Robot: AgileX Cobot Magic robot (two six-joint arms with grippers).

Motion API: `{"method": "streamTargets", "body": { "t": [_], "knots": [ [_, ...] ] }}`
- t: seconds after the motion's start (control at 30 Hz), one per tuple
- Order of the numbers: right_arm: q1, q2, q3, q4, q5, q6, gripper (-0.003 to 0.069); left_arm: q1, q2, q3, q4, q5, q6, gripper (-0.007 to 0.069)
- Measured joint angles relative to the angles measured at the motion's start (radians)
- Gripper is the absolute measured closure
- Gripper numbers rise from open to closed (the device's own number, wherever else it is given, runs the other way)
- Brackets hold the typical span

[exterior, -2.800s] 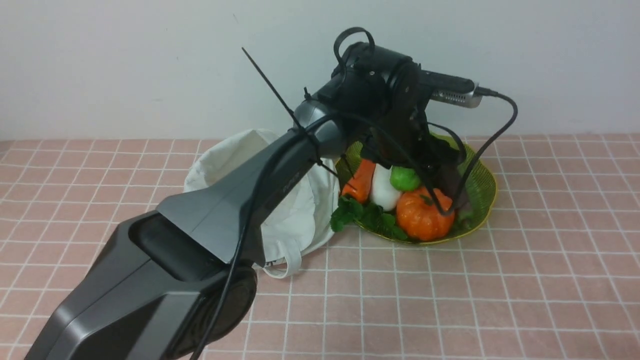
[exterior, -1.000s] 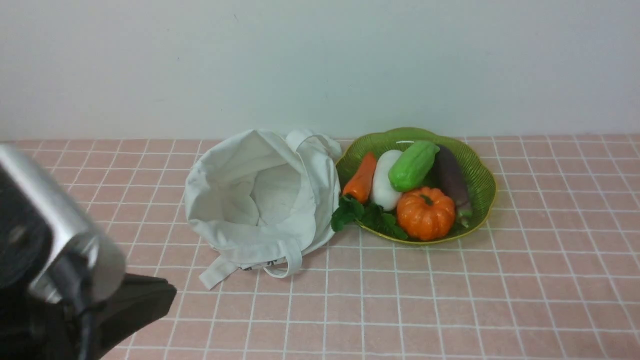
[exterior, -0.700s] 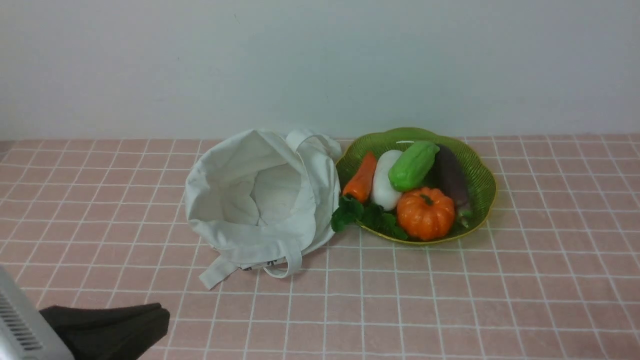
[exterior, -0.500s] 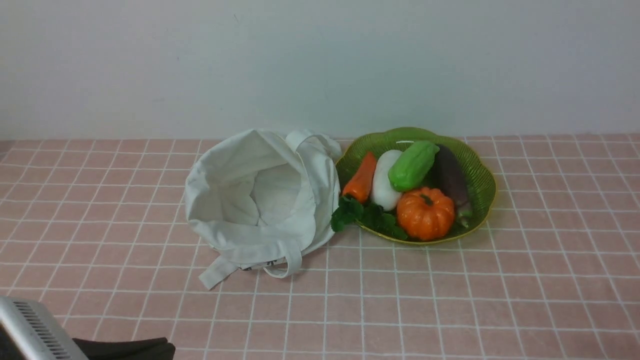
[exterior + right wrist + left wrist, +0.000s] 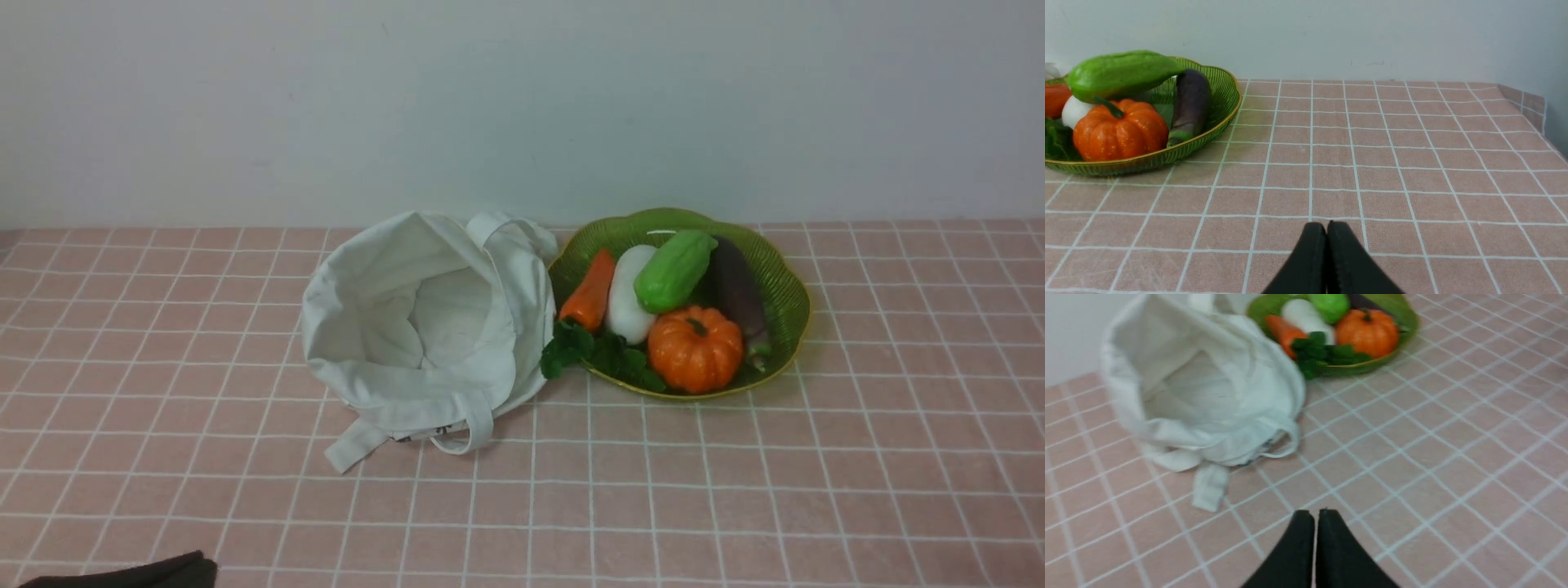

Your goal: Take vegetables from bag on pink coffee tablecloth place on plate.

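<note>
Green gourd: the vegetables' bright green ridged gourd (image 5: 675,269) lies in the plate, propped across the white radish (image 5: 626,296) and leaning toward the purple eggplant (image 5: 737,287).
Plate: the ribbed green plate (image 5: 786,286) sits near the bench's far edge, right of the bench's middle, on the pink coffee tablecloth (image 5: 735,482).
Other contents: an orange pumpkin (image 5: 695,349) sits at the plate's near side, an orange carrot (image 5: 589,291) along its left side, and dark leafy greens (image 5: 600,353) spill over the near-left rim.
Bag: the off-white bag (image 5: 424,327) slumps open just left of the plate, its cloth touching the plate's left rim; its inside shows only folded cloth, and a flat strap (image 5: 353,445) trails toward the near edge.
Left claw: the left claw (image 5: 1315,516) has its two black fingers pressed together and holds nothing; it hangs over bare cloth toward the near edge, well apart from the bag.
Right claw: the right claw (image 5: 1326,228) is likewise pinched together and carries nothing, over bare cloth to the right of the plate.
Front view: only a dark sliver of the left arm (image 5: 131,573) shows at the near-left corner.
</note>
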Motion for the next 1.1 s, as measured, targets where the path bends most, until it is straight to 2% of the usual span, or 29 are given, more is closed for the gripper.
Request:
{"method": "streamTargets", "body": {
  "t": [0.07, 0.1, 0.13, 0.17, 0.3, 0.43, 0.7, 0.93, 1.1],
  "knots": [
    [0.000, 0.000, 0.000, 0.000, 0.000, 0.000, 0.0673, 0.070, -0.060, 0.038, 0.010, -0.009, 0.000, 0.0629],
    [0.000, 0.000, 0.000, 0.000, 0.000, 0.000, 0.0673, 0.172, -0.141, 0.105, 0.024, -0.022, 0.000, 0.0629],
    [0.000, 0.000, 0.000, 0.000, 0.000, 0.000, 0.0673, 0.172, -0.141, 0.111, 0.026, -0.023, 0.000, 0.0629],
    [0.000, 0.000, 0.000, 0.000, 0.000, 0.000, 0.0673, 0.278, -0.216, 0.181, 0.036, -0.029, 0.000, 0.0629],
    [0.000, 0.000, 0.000, 0.000, 0.000, 0.000, 0.0673, 0.399, -0.262, 0.257, 0.037, -0.043, -0.002, 0.0629],
    [0.000, 0.000, 0.000, 0.000, 0.000, 0.000, 0.0673, 0.445, -0.264, 0.272, 0.042, -0.069, -0.004, 0.0629],
    [0.000, 0.000, 0.000, 0.000, 0.000, 0.000, 0.0673, 0.450, -0.264, 0.272, 0.044, -0.061, 0.002, 0.0629],
    [0.000, 0.000, 0.000, 0.000, 0.000, 0.000, 0.0673, 0.510, -0.264, 0.272, 0.044, -0.061, 0.002, 0.0629],
    [0.000, 0.000, 0.000, 0.000, 0.000, 0.000, 0.0673, 0.515, -0.264, 0.272, 0.044, -0.061, 0.002, 0.0629]
  ]
}}
